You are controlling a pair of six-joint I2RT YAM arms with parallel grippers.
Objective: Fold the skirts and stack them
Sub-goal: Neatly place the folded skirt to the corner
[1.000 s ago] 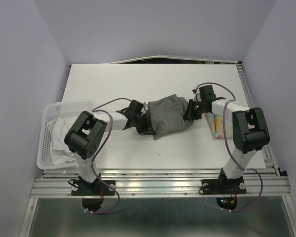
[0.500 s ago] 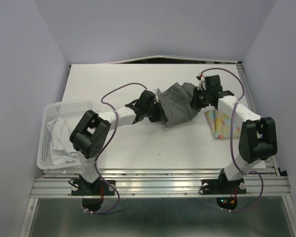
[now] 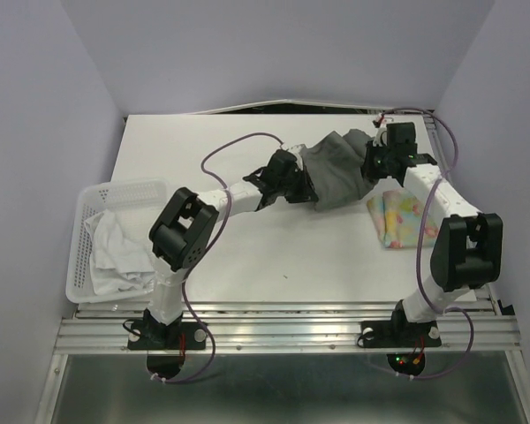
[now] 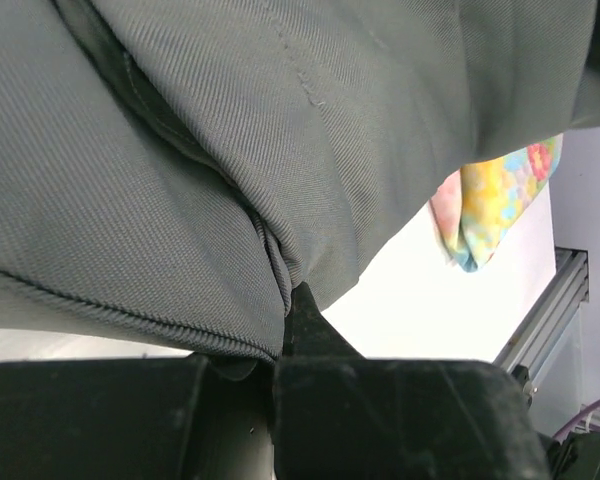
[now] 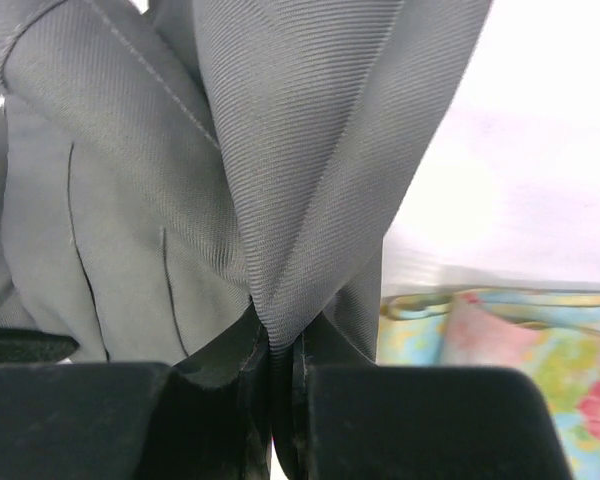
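Upper centre, grey skirt [image 3: 336,172]: bunched into a sagging band and strung between the two grippers, over the far half of the table [image 3: 247,256]. Twill weave and stitched seams fill both wrist views.
Left gripper [image 3: 299,181]: at the left end of the grey skirt. The jaws are closed on a fold of the cloth, which the left wrist view shows pinched at the fingertips.
Right gripper [image 3: 371,163]: at the right end of the grey skirt, nearer the top of the frame than the left gripper. The jaws are clamped on a gathered pleat, with cloth fanning upward from the pinch in the right wrist view.
Floral skirt [image 3: 399,219]: folded and lying flat on the table, right of centre, just below and to the right of the grey skirt.
White skirt [image 3: 115,252]: crumpled inside the basket.
Basket [image 3: 115,188]: white slatted plastic, at the table's left edge, middle left of the frame.
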